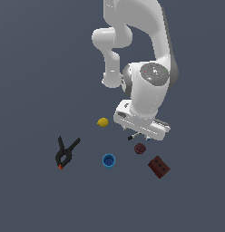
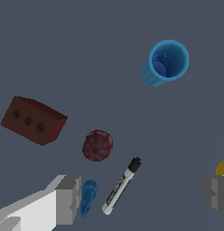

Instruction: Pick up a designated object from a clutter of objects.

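Now I'm lining my spread-apart claw (image 2: 141, 198) over the maroon ball (image 2: 97, 145); next I'd centre, then descend.

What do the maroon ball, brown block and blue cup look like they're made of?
Maroon ball: matte, bumpy skin, possibly a soft plastic fruit; the render leaves it open.
Brown block: dull reddish-brown, sharp edges, three drilled-looking holes, likely clay, like a brick.
Blue cup: smooth, thin-walled, uniform colour, probably moulded plastic.

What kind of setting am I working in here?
A simulated tabletop, most likely: a flat, featureless grey surface with unrelated small items scattered on it, like the clamp, cup, lemon and maroon ball.
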Controlling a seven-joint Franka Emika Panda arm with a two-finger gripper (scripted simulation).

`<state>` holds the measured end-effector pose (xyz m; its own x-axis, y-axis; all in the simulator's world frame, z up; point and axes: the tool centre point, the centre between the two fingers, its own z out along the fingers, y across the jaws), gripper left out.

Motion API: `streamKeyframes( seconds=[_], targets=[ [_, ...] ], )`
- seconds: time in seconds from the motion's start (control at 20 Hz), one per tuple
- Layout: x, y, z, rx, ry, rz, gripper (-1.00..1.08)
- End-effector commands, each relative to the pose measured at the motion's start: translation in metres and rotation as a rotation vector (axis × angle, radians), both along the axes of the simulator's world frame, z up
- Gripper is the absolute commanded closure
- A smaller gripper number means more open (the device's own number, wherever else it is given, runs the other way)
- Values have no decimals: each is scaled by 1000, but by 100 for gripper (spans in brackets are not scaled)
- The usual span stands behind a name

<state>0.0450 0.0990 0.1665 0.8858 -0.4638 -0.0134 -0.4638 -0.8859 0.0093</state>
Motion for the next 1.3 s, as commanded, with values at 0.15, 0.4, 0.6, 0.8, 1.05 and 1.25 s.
streamKeyframes(
  seconds=[0.15,0.4,0.6,0.8,1.05,1.25],
  targets=[
    [6,16,-30,0,-6,-120,-92],
    [9,28,-55,0,-10,-216,-92],
    [10,35,-70,-1,-13,-272,-92],
    [10,40,-81,-1,-15,-312,-92],
    [11,43,-87,-1,-16,-336,-92],
    [10,43,-88,-1,-16,-335,-92]
  ],
)
